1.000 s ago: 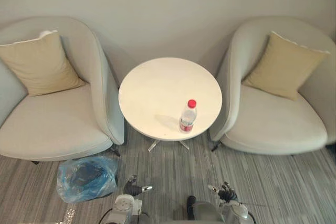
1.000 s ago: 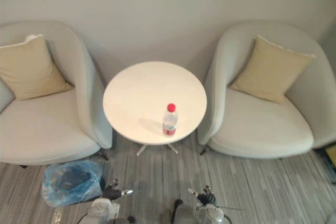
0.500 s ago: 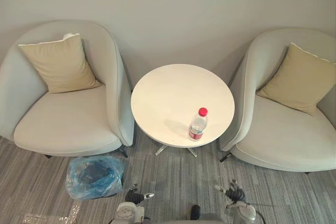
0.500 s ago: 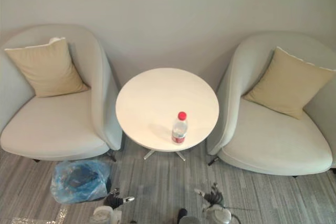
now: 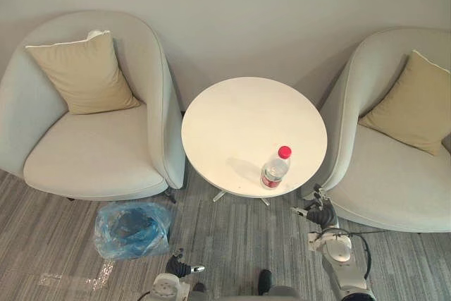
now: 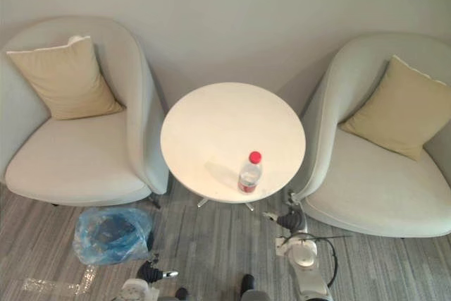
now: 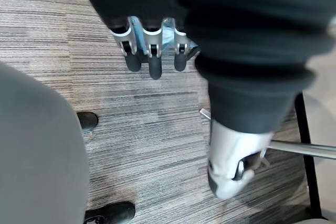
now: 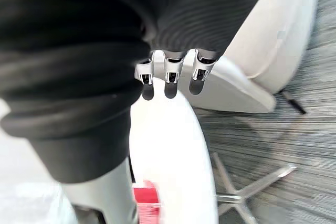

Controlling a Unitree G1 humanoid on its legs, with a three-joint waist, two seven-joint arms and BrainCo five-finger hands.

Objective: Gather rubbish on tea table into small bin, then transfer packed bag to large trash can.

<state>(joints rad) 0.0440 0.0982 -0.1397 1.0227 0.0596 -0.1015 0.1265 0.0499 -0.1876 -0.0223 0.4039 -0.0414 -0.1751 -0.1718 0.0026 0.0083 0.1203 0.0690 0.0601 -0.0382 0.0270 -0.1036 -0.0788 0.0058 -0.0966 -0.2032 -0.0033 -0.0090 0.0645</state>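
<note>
- On the tea table (image 5: pixel 239 121), at about five o'clock of its round top and close to the rim, we see one piece of rubbish: a clear bottle (image 5: pixel 275 168) with a red cap, standing upright.
- Our small bin (image 5: pixel 132 229), lined with a blue bag, sits on the floor off the table's seven o'clock, just beside the left armchair (image 5: pixel 91 153).
- We judge the gathering step to be at its start: the reach for the bottle, which nothing touches yet.
- Our right hand (image 5: pixel 322 211) is raised by the table's rim at five o'clock, near the bottle, with its fingers straight and holding nothing.
- Our left hand (image 5: pixel 184 270) hangs low at seven o'clock, fingers loose and empty too.
- Next, we think, the right hand must rise over the rim and close round the bottle without tipping it, then carry it to the bin.
- Against half a second ago the whole view has shifted, so the camera moved. Relative to the table, the right hand has come nearer the rim, while the bottle keeps its spot.
</note>
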